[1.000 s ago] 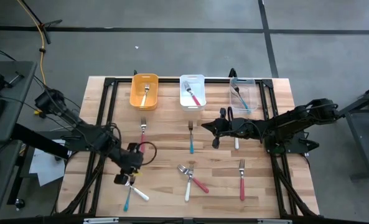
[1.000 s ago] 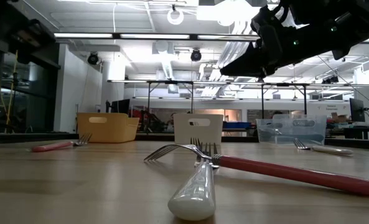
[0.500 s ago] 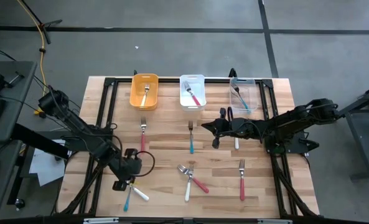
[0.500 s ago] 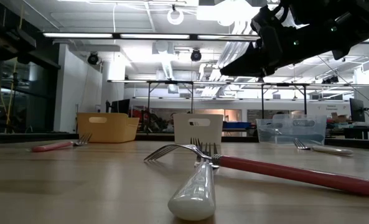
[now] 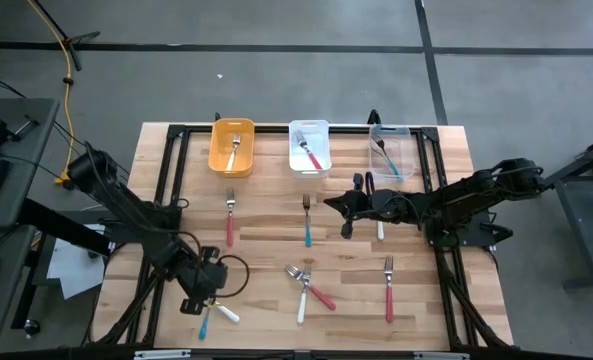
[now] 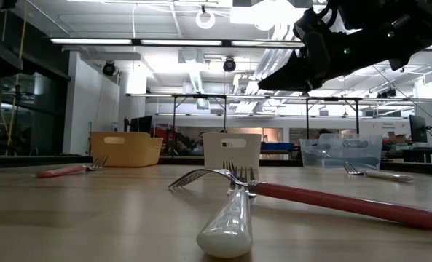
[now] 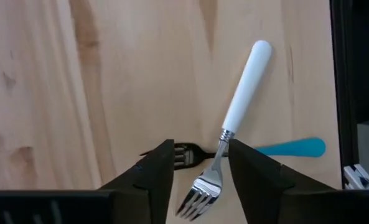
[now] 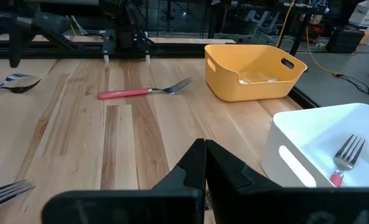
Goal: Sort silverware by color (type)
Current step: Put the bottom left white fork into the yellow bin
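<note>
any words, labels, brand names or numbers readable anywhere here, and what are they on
None can be read.
Yellow bin, white bin, clear bin: no label shows.
White-handled fork and teal-handled fork by the left gripper: no marking on handle or head.
Table: bare wood.
Room behind the table in the low view: any signs are too small to read.
</note>
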You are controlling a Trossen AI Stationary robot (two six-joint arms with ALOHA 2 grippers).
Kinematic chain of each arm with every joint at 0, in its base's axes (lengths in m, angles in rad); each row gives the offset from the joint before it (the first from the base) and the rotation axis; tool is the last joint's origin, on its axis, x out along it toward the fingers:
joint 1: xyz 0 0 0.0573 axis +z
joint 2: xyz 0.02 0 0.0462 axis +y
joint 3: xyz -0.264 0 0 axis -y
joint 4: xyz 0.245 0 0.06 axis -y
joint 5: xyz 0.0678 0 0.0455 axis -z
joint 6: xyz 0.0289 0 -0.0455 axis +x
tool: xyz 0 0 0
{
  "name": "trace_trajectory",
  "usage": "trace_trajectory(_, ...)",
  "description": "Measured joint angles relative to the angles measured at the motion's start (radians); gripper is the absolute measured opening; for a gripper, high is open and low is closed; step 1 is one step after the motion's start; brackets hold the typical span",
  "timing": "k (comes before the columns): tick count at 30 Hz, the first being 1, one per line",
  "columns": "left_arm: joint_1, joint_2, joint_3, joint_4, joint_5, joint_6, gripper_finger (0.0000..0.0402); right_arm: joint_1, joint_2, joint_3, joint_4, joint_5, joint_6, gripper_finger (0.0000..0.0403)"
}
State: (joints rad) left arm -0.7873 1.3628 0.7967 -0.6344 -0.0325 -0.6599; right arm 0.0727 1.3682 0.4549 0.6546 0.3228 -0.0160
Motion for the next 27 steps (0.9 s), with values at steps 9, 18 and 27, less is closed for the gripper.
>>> trace_trajectory(9, -0.037, 0.048, 0.000, 0.082, 0.042, 0.033, 0.0159, 0.000, 0.000, 0.000, -0.009, 0.000, 0.000, 0.0000)
trace_trajectory(18, -0.061, 0.115, 0.000, 0.091, 0.021, 0.052, 0.0159, 0.000, 0.000, 0.000, -0.009, 0.000, 0.001, 0.0000)
trace_trajectory(27, -0.083, 0.169, 0.000, 0.100, -0.001, 0.079, 0.0154, 0.000, 0.000, 0.000, -0.011, 0.000, 0.001, 0.0000)
